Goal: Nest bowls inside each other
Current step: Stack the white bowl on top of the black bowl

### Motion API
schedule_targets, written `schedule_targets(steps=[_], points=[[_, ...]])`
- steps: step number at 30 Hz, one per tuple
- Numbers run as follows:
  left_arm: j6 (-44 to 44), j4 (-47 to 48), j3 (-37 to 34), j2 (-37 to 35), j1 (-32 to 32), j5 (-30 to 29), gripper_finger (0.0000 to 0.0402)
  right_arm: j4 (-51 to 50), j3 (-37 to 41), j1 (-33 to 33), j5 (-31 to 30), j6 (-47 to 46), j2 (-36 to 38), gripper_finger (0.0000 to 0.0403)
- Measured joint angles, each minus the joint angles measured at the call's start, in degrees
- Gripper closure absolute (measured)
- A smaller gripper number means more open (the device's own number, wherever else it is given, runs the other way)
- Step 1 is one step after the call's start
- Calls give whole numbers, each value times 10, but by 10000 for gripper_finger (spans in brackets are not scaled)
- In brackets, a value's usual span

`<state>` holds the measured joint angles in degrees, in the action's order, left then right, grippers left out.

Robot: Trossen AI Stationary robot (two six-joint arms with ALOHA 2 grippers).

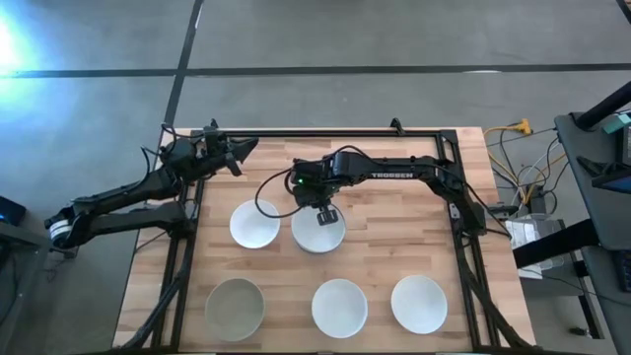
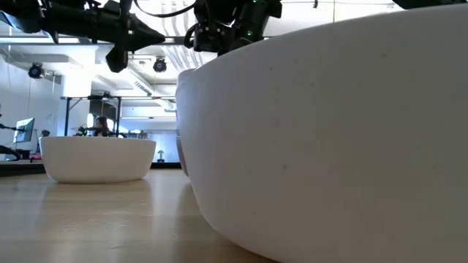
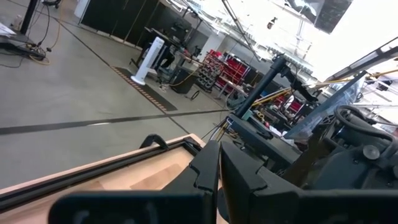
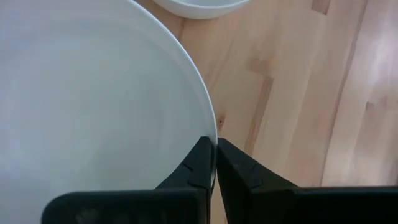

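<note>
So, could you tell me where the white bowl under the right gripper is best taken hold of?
By its thin rim, from straight above. The bowl sits upright and open, its smooth round wall too wide to span. The right gripper is already shut on the rim's far edge, one finger inside and one outside. The left gripper waits above the table, near its far-left corner.

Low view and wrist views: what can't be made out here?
- Low view: a near white bowl fills the centre and right of the frame, hiding the table behind it and the right gripper.
- Right wrist view: the pinched bowl is cut off by the edges.
- Left wrist view: left gripper faces the room; no bowls shown.
</note>
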<state>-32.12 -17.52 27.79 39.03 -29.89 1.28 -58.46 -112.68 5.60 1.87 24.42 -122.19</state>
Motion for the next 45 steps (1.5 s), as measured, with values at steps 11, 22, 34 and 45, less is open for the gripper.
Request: schedule_targets(steps=[11, 22, 34, 45], points=[[10, 0, 0, 3, 0, 0, 402, 11, 1, 1, 10, -2, 0, 369], [10, 0, 0, 2, 0, 0, 402, 40, 3, 1, 17, 1, 1, 321], [10, 0, 0, 3, 0, 0, 402, 51, 22, 1, 27, -7, 1, 356], [10, 0, 0, 2, 0, 0, 402, 35, 2, 0, 2, -19, 2, 393]])
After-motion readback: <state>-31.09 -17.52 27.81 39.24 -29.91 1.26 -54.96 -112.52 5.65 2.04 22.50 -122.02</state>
